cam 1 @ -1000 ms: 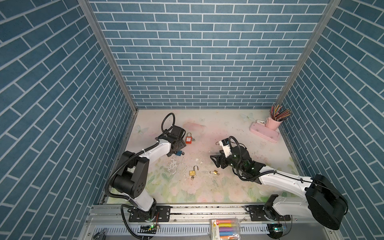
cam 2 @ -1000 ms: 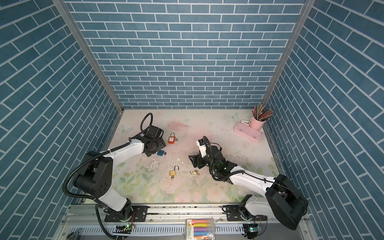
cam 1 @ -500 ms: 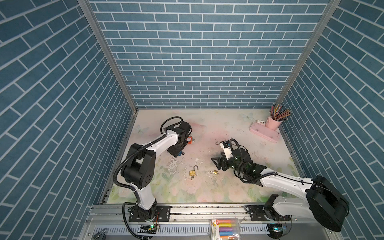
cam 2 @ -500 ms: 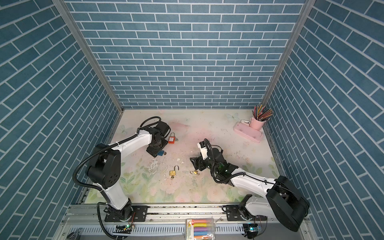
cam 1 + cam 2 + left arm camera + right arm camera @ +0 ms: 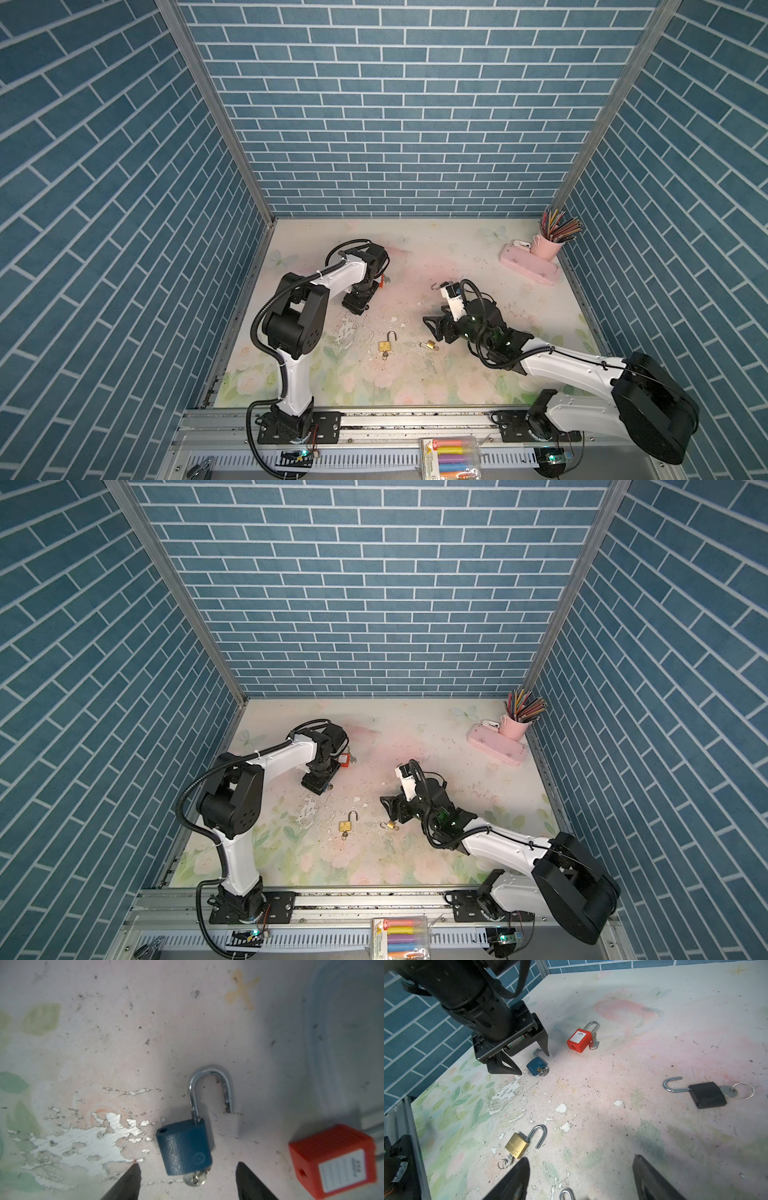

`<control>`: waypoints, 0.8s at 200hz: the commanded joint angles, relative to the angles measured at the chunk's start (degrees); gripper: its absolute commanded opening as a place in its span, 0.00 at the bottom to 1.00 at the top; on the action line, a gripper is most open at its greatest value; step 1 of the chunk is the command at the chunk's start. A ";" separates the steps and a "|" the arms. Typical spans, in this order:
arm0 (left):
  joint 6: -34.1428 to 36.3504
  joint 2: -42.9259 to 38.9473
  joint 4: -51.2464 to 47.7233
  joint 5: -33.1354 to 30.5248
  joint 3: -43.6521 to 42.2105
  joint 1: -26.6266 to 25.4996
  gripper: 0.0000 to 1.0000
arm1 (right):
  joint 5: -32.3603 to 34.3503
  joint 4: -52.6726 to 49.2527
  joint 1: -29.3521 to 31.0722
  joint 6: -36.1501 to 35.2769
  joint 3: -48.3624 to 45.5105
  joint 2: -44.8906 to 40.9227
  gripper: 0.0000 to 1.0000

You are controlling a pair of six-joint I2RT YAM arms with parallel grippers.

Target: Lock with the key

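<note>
The small blue metal padlock (image 5: 184,1147) lies on the floral worktop (image 5: 124,1043), steel shackle (image 5: 209,1080) swung open, silver key (image 5: 195,1179) in its base. The left tool (image 5: 187,1164) straddles it, jaws wide, gripping nothing; the right tool (image 5: 581,1158) gapes empty. Rigid, dense, probably slick: pinch the body's flat sides.
</note>
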 commanded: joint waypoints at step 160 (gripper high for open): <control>-1.49 3.55 2.88 -0.32 -4.10 2.06 0.62 | -0.52 -1.02 0.34 -0.74 0.94 -0.72 0.78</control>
